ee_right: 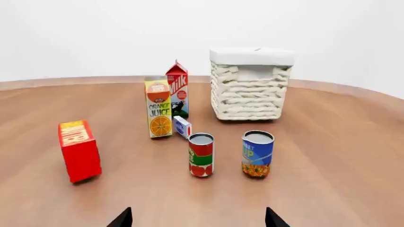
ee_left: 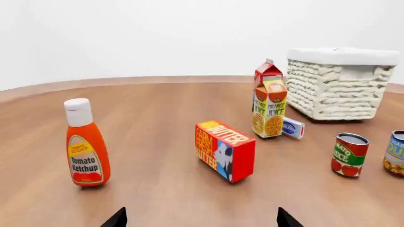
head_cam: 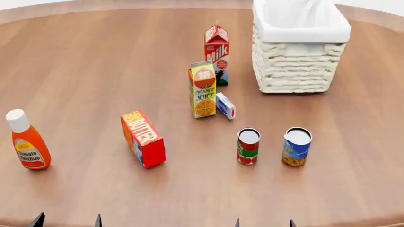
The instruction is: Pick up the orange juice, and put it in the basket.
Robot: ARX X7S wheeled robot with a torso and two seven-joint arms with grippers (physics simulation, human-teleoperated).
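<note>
- Juice (head_cam: 203, 90) stands upright mid-counter, untouched, label facing the robot; also in the left wrist view (ee_left: 269, 109) and the right wrist view (ee_right: 159, 108).
- Milk (head_cam: 216, 54) upright just behind the juice, slightly to its right, close, cannot tell if touching.
- Small white-blue box (head_cam: 225, 105) lies just beside the juice's base on the right, looks touching or nearly so.
- Basket (head_cam: 296, 71) upright at far right of the counter, past the milk, apart from the juice; white liner over rim, inside looks bare cloth.
- Butter (head_cam: 143, 138) box stands on its long edge, nearer the robot and left of the juice, apart from it.
- Red-green can (head_cam: 248, 146) and blue can (head_cam: 296, 146) upright side by side, near the robot, right of the juice, a gap between them.
- Ketchup (head_cam: 27, 140) bottle upright at far left, white cap on top, well apart from everything else.
- Counter (head_cam: 94, 71) is brown wood with a curved far edge.
- Left hand (head_cam: 67, 221): only two dark fingertips at the head view's bottom edge, spread apart, holding nothing; same in its wrist view (ee_left: 200, 218).
- Right hand (head_cam: 264, 222): two fingertips at the bottom edge, spread, holding nothing; same in its wrist view (ee_right: 197, 217).
- Both hands are near the counter's front edge, well apart from the juice.
</note>
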